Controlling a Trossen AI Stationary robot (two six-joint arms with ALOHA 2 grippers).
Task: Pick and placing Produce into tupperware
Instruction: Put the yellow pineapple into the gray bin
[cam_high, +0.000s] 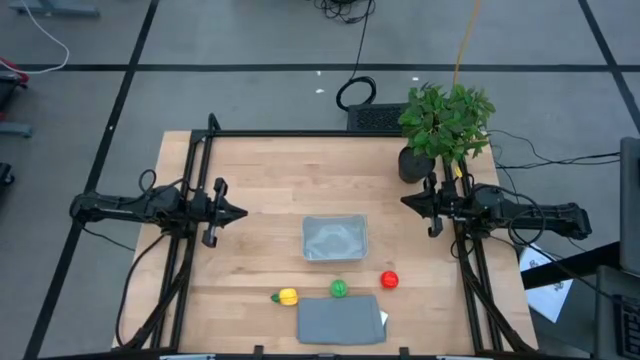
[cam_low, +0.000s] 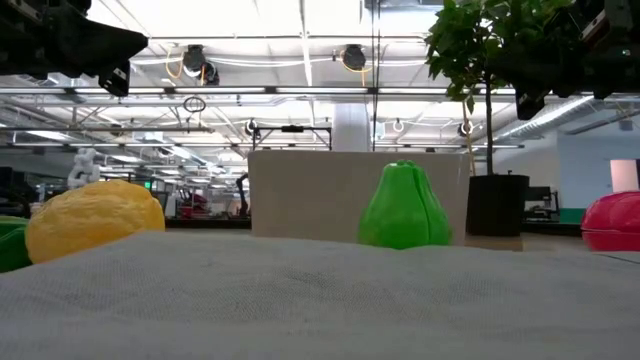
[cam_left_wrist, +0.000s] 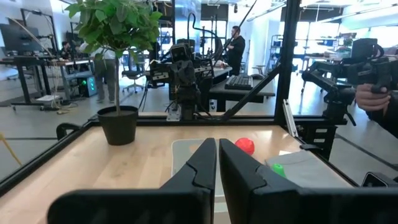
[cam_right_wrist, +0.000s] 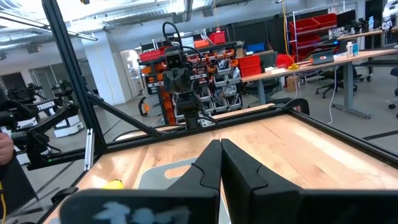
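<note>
Wooden table (cam_high: 270, 170) inside a black frame, seen from above, with a workshop of desks and shelving around it. Left gripper (cam_high: 240, 212) hangs over the table's left side, its two dark fingers (cam_left_wrist: 202, 165) pressed together with nothing between them. Right gripper (cam_high: 407, 201) mirrors it on the right side, fingers (cam_right_wrist: 211, 165) likewise closed and empty, pointing toward the middle. Between the two grippers, at the table's centre, sits the clear tupperware (cam_high: 335, 238), empty. Nearer the front edge, three pieces of toy produce lie in a row, well apart from the box: a yellow piece (cam_high: 288, 296) on the left, a green pear (cam_high: 339, 289) in the middle and a red round piece (cam_high: 389, 280) on the right. A flat grey cloth (cam_high: 339, 319) lies just in front of the green pear. A leafy potted plant (cam_high: 445, 120) stands at the back right corner, just behind the right gripper. A person's hand (cam_left_wrist: 372, 98) shows beyond the table's edge.
</note>
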